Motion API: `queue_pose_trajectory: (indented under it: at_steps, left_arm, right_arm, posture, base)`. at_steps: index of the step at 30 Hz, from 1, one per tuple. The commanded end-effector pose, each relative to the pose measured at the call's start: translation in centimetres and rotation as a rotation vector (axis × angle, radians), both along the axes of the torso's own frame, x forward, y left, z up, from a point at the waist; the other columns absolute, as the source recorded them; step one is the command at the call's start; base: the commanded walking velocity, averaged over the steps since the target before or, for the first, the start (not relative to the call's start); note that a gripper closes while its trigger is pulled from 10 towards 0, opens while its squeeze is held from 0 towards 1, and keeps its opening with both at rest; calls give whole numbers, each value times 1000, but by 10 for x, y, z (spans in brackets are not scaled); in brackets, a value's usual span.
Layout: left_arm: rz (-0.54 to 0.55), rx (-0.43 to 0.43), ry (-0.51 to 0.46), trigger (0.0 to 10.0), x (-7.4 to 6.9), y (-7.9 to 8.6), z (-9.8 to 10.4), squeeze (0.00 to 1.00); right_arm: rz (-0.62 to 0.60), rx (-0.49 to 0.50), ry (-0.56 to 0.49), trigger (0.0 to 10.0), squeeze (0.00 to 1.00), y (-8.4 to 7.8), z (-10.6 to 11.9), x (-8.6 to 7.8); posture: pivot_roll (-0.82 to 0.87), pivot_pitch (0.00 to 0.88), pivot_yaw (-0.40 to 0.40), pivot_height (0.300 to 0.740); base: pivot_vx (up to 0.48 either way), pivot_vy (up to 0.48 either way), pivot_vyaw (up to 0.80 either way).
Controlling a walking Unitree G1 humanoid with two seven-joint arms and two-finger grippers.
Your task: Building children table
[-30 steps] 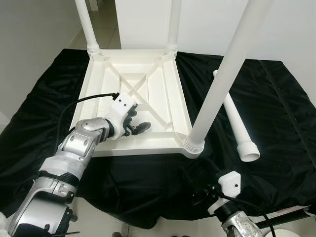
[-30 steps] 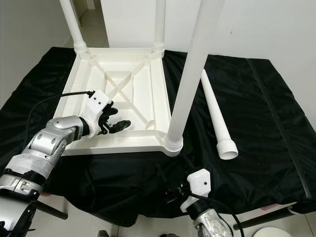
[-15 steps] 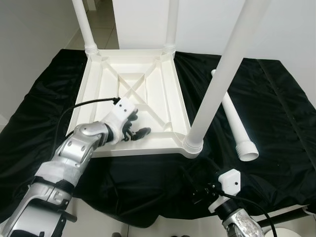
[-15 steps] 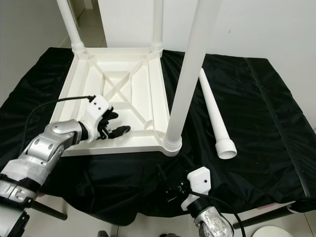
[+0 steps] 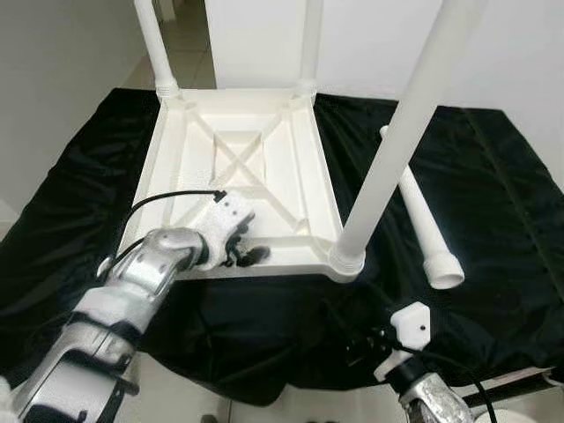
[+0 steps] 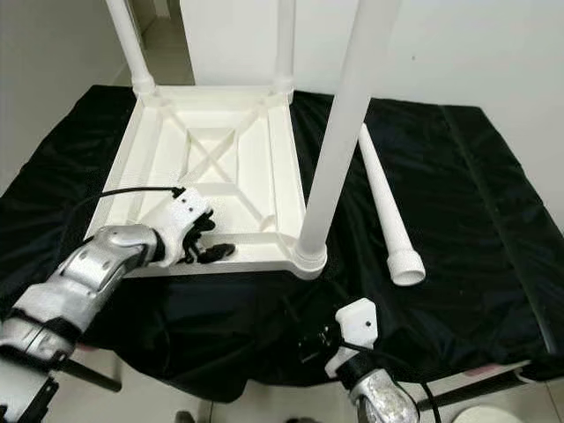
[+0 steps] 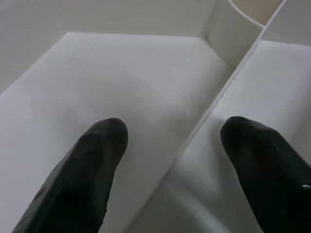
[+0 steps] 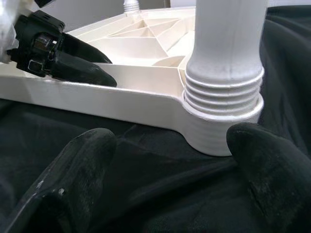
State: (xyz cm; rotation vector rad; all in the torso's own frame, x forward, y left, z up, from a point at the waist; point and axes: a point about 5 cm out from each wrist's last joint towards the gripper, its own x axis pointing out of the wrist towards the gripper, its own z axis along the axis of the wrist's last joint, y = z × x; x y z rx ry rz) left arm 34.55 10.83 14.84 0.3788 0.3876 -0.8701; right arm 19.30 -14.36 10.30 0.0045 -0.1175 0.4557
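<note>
Left gripper (image 5: pixel 249 256) slid to tabletop (image 5: pixel 264 106) near edge | fingers (image 7: pixel 97 145) spread astride rib | right gripper (image 8: pixel 170 160) spread

A black cloth (image 5: pixel 493 203) carries the upturned white table (image 5: pixel 264 150) and 1 loose leg (image 5: pixel 423 220)

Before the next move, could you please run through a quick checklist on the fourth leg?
1. Three legs standing in the upturned table: ok; the near right leg is seated.
2. Near-left corner socket free: cannot tell, the left arm covers it.
3. Loose leg within reach on the cloth: ok, lying right of the table.
4. Left gripper empty: ok, open at the near rim.
5. Right gripper empty: ok, open, low before the near right leg, not at the loose one.
</note>
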Motion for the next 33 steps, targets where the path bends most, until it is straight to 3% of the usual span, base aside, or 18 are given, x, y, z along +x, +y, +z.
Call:
queue_pose_trajectory:
  at_steps: [1,6,12,13,14,15,17,18,33]
  left_arm:
    - [-58,7,113,10000,-2,-2,-7,0]
    - [83,9,151,10000,11,1,-6,0]
    - [147,16,164,10000,15,5,-8,0]
    - [158,47,148,7216,16,7,-11,0]
    - [158,47,148,7216,16,7,-11,0]
    - [179,89,140,2353,16,11,-16,0]
    - [200,138,134,2353,16,15,-22,0]
    - [203,170,126,0,14,17,-26,0]
    - [355,198,100,0,9,38,-34,0]
  right_arm:
    - [7,1,22,10000,0,1,-4,-1]
    - [9,0,24,10000,0,3,-4,-1]
    - [4,-2,24,10000,0,3,-4,-1]
    - [2,-3,23,10000,0,3,-4,-1]
    - [2,-3,23,10000,0,3,-4,-1]
    - [0,-3,23,10000,0,3,-4,-2]
    - [-1,-4,23,10000,0,4,-4,-2]
    - [-2,-4,24,10000,0,4,-5,-2]
    - [-16,2,27,10000,0,5,-4,-4]
  posture:
    - [-77,90,24,740]
    - [-79,92,30,740]
    - [-81,93,33,740]
    - [-83,95,36,740]
    - [-83,95,36,740]
    - [-83,98,40,740]
    - [-83,98,40,740]
    - [-84,98,40,740]
    - [-86,123,43,740]
  base:
    - [0,0,0]
    - [0,0,0]
    - [0,0,0]
    - [0,0,0]
    - [0,0,0]
    - [0,0,0]
    - [0,0,0]
    - [0,0,0]
    - [0,0,0]
